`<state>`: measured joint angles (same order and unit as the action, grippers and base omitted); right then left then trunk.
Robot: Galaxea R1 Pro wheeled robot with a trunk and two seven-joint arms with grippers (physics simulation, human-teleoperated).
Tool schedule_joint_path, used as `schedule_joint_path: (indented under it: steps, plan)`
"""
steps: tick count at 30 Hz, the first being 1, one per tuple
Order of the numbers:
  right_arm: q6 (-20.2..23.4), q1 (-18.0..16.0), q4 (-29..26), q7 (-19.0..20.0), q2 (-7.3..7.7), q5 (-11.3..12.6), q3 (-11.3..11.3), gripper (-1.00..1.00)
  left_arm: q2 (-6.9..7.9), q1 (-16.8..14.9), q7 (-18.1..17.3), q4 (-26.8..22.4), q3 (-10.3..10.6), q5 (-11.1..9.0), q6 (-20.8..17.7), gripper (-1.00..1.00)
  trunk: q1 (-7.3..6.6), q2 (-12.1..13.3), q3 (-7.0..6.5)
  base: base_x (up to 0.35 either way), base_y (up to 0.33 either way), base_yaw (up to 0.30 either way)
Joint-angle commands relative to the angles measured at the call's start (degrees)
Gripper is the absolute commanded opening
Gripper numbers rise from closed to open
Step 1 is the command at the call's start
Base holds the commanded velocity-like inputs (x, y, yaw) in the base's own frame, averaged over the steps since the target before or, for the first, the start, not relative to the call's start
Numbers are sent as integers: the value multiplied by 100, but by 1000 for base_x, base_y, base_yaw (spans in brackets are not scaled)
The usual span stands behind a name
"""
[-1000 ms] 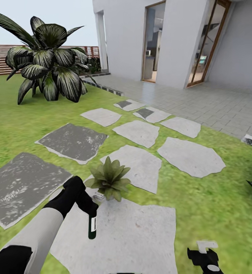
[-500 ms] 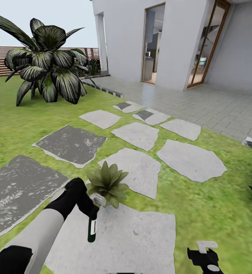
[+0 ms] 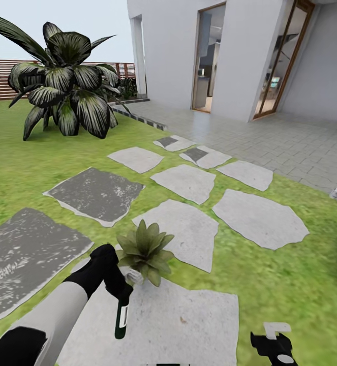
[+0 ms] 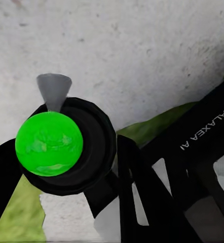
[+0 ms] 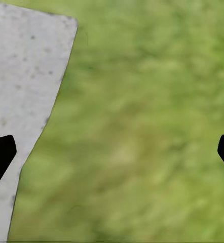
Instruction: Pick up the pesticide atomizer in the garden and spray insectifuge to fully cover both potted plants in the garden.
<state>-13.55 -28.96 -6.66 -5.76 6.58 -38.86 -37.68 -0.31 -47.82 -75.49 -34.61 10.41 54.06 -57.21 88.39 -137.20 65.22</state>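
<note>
Head view: left gripper [image 3: 121, 284], black, at the end of the grey-and-black arm, is clamped round the pesticide atomizer [image 3: 121, 317], a small dark green-black spray bottle with a white label; the bottle body hangs down from the grip over the large pale grey stepping stone [image 3: 188, 325]; the gripper's own white piece sits just beside the potted plant [image 3: 144, 251], a low rosette of broad pointed green leaves at the stone's far edge. Judgement: pickup is done, step in hand is spraying this first plant; next move calls for aiming the nozzle at the leaves and working the trigger until covered, then finding the second plant. Count here: one potted plant, one atomizer, one big dark striped-leaf shrub [image 3: 66, 81] well back on the lawn [image 3: 26, 168], about ten stepping stones; right gripper [image 3: 274, 345] low at the frame edge, nothing in it.

Left wrist view: bright green ball-like shape [image 4: 49, 144] in a round black housing, black gripper frame beside it, pale stone behind; what the green shape is I cannot tell.

Right wrist view: two black fingertips [image 5: 0, 154] at opposite edges, spread wide, empty; grass below, one stone edge.
</note>
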Motion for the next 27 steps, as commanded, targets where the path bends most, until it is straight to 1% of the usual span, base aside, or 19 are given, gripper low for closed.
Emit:
schedule_joint_path:
  steps: [1,6,11,14,15,17,19,20,21,22,23,24,26,27]
  plan:
    - [-25,2,11,-23,1,-60,-41,100,5,14,-55,-3,39,73,-45,-100,-1,-2,4,6,0,0]
    - [-30,26,8,-30,1,-60,-44,100,42,18,-43,-8,0,93,-44,-100,-1,-2,4,1,0,0]
    - [-33,37,11,-31,1,-50,-44,100,10,13,-13,-46,-16,104,-58,-100,-1,-2,4,0,0,0]
    - [-33,46,8,-31,-1,-44,-39,100,-2,-43,13,-82,-14,111,-84,-100,-1,-2,4,0,0,0]
    - [-38,45,8,-31,-4,-44,-38,100,-3,-49,50,-83,-13,112,-89,-100,-1,-2,4,0,0,0]
    - [-212,72,14,-28,-7,-58,-37,100,14,-58,336,-82,-31,113,-97,-100,-1,-2,4,0,0,0]
    - [-646,163,14,-13,-4,-71,-37,100,11,-56,695,-81,-161,113,-102,-100,-1,-2,4,0,0,0]
    - [-917,197,15,3,-2,-75,-37,100,8,-54,978,-81,-301,113,-104,-100,-1,-2,4,0,0,0]
    - [-1043,210,15,10,-1,-76,-37,100,7,-53,1178,-76,-424,110,-105,-100,-1,-2,4,0,0,0]
    - [-1155,221,15,16,-4,-77,-37,100,2,-49,1456,-70,-663,107,-105,-100,-1,-2,4,0,0,0]
    - [-1212,227,20,19,-6,-77,-37,100,-1,-45,1598,-66,-829,106,-106,-100,-1,-2,4,0,0,0]
    - [-1234,229,22,22,-6,-78,-37,100,-2,-31,1731,-71,-1039,105,-106,-100,-1,-2,4,0,0,0]
    - [-1260,232,24,24,-7,-78,-37,100,2,-12,1828,-78,-1212,103,-106,-100,-1,-2,4,0,0,0]
    - [-1267,232,24,20,-7,-75,-37,100,-4,-1,1854,-67,-1250,89,-109,-100,-1,-2,4,0,0,0]
